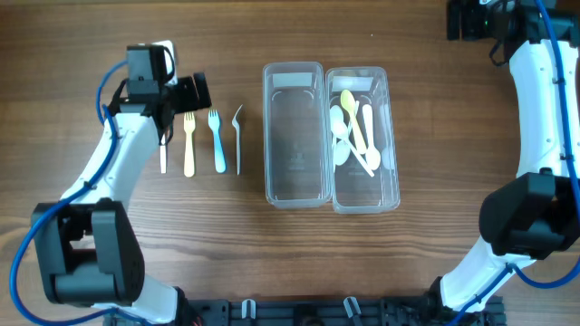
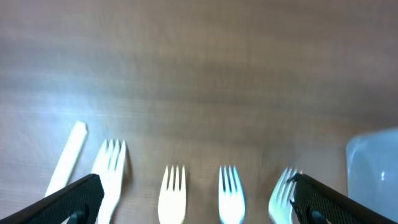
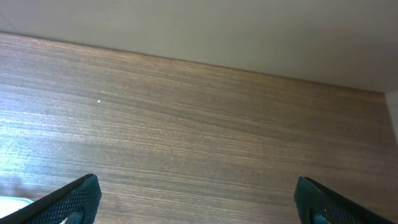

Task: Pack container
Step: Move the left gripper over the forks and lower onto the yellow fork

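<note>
Two clear plastic containers stand side by side mid-table. The left one (image 1: 294, 186) is empty. The right one (image 1: 391, 181) holds several white spoons and a yellow spoon (image 1: 352, 113). To their left lies a row of forks: white (image 2: 111, 163), yellow (image 1: 188, 143) (image 2: 172, 191), blue (image 1: 217, 140) (image 2: 230, 193) and clear (image 1: 238, 136) (image 2: 281, 190). My left gripper (image 1: 188, 93) (image 2: 196, 199) is open and empty, hovering over the tine ends of the forks. My right gripper (image 1: 460, 20) (image 3: 196, 199) is open and empty at the far right corner, over bare wood.
A white stick-like utensil (image 2: 67, 157) lies left of the white fork, partly under my left arm in the overhead view. A corner of the empty container (image 2: 373, 171) shows at the right of the left wrist view. The table's far edge runs along the top of the right wrist view.
</note>
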### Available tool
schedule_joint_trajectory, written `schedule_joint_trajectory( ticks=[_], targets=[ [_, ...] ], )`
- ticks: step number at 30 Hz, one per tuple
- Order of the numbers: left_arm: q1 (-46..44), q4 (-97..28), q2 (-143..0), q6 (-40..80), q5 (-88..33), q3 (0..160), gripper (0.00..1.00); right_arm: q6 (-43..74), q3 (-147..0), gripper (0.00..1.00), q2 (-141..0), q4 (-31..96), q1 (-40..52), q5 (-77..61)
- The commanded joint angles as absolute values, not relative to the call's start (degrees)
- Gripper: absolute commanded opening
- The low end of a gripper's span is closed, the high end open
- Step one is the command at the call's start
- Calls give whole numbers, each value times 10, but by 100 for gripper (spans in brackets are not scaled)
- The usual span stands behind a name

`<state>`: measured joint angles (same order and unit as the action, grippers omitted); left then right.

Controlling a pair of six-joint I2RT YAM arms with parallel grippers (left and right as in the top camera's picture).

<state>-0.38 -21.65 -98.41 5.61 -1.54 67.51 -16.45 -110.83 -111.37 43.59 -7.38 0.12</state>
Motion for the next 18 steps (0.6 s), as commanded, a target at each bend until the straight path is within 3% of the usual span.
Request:
schedule_joint_trajectory(
  ticks=[1,11,18],
  targets=[
    [-1,-306,-984,51,-64,718,100,-169,-1106,100,-1114,434,-72,9],
    [22,-482,-984,112,-65,861,100,-169,-1106,100,-1114,434,-72,9],
    [48,-566,-998,112,-73,877,100,-170,-1106,100,-1114,434,-72,9]
  ],
)
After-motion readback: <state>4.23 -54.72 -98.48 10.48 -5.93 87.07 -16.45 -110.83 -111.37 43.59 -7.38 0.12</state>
